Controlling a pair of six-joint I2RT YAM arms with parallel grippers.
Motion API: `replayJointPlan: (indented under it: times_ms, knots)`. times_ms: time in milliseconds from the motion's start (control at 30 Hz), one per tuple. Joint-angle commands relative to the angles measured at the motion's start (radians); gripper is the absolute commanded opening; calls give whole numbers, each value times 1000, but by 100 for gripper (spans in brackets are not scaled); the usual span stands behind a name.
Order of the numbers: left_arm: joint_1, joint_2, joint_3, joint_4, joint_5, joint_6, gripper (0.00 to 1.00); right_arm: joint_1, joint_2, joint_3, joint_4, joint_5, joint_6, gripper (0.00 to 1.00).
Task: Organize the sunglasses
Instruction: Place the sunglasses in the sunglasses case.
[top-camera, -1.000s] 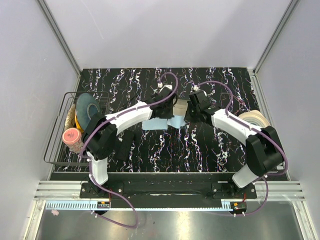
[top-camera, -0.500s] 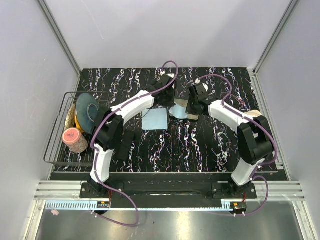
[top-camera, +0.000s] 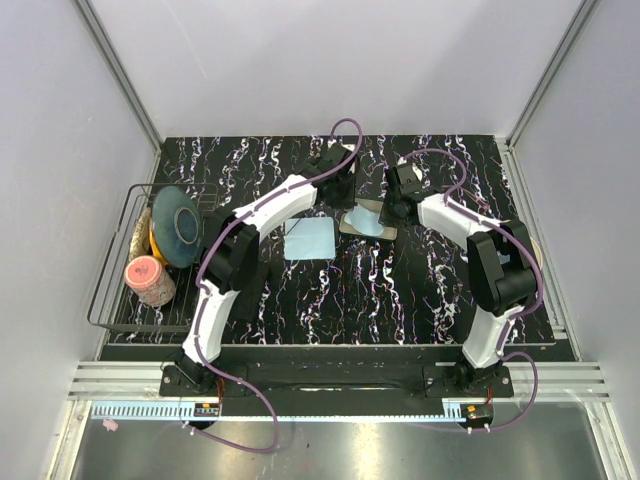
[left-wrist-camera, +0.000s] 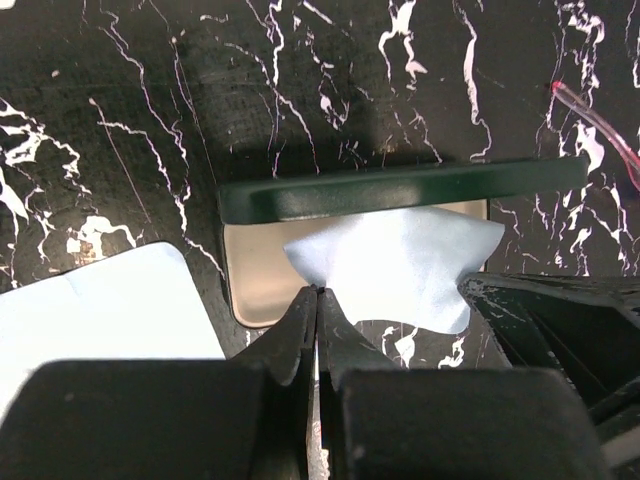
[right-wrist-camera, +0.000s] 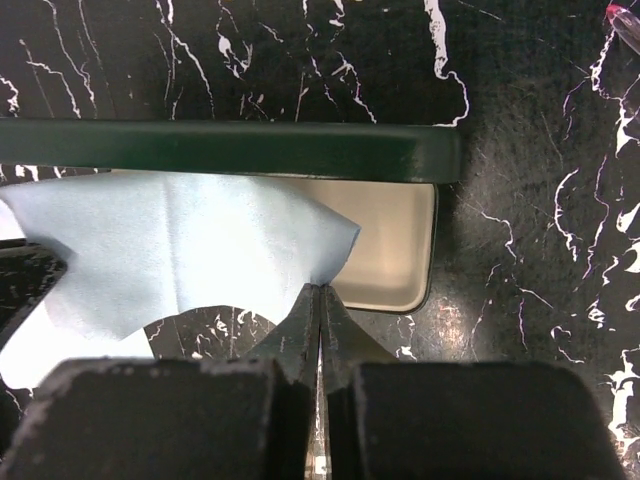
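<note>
You are at the lining step: the wipe goes into the case before anything else does. Your left hand (left-wrist-camera: 318, 292) is closed, pinching the near-left corner of the cloth (left-wrist-camera: 400, 260), which drapes over the open case (left-wrist-camera: 400, 188). The case lies toward the back middle of the worktop (top-camera: 400, 300), with its green lid raised on the far side and its pale tray facing you. Your right hand (right-wrist-camera: 320, 290) is closed too, gripping the cloth's near-right corner, so the sheet hangs between the two hands and partly spills over the tray's front edge. Next, I judge, you should carry both corners forward and down until the cloth sits inside the tray, then release together; letting go unevenly could drag it out. You cannot pick out the sunglasses in these views. At far left stands a wire basket (top-camera: 107, 268), and a spare cloth (top-camera: 308, 238) lies flat just left of the case. The worktop is black with white veining, and plain pale walls (top-camera: 330, 60) enclose it.
</note>
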Motion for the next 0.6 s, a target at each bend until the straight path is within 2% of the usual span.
replayJointPlan:
  times_ms: [0, 267, 567]
  knots:
    - [11, 11, 72, -19, -2, -6, 0, -10, 13, 49, 22, 7, -15, 0]
    - [9, 35, 123, -66, -31, 4, 0, -17, 39, 63, 25, 7, -22, 0]
    - [0, 95, 244, -192, -72, -8, 0, -17, 55, 76, 27, 5, -32, 0]
